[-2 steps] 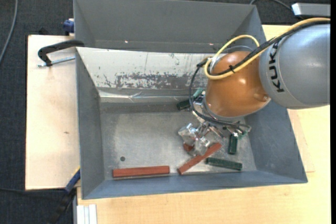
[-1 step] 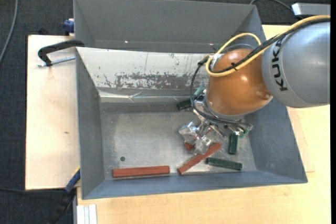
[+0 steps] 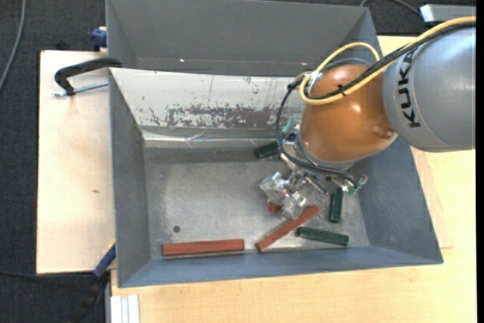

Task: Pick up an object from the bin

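Lying slanted on bin [image 3: 125, 185] floor, near-right: red-brown bar [image 3: 287, 229], upper end just under claw [image 3: 291, 194]. Claw spread or pressed together: cannot tell. Dark green bars [image 3: 321, 236] close beside. Risk: crowding, bar slips or neighbour lifts too.

The one piece of writing I can read stands on my own arm: black capital lettering [image 3: 407, 96] on the grey link [image 3: 446, 87] at the right of the view, just beside my orange cover [image 3: 344, 117]. It is the maker's brand, KUKA. The letters lie turned on their side, running up and down along the link's rounded left edge. K, U and K are plain; the last letter curves away and I cannot make it out. The dark specks [image 3: 204, 116] across the back wall of the bin [image 3: 227, 30] are scuffs, not letters.
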`<state>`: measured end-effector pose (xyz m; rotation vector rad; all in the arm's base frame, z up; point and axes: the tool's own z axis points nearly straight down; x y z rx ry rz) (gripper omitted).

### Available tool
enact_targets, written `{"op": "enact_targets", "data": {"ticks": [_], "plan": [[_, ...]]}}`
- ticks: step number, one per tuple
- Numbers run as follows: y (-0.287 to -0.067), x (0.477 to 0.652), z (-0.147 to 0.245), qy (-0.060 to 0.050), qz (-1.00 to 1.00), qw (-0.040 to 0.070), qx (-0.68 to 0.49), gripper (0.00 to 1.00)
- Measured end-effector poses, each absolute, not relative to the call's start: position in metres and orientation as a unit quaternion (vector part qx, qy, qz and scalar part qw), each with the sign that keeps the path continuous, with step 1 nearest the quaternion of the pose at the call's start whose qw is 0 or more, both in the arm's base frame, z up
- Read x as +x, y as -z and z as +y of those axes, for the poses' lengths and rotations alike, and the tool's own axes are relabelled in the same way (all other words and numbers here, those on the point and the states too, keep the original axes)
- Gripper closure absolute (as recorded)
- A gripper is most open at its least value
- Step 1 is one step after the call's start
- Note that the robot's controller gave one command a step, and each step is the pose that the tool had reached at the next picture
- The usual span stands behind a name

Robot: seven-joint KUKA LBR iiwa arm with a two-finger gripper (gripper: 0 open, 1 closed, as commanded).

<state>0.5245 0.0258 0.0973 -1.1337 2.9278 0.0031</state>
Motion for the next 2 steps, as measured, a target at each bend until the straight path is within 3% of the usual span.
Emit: {"op": "enact_targets", "data": {"ticks": [2], "plan": [[-0.121, 0.526, 0.026, 0.000, 0.933, 0.003, -0.361, 1.00]]}}
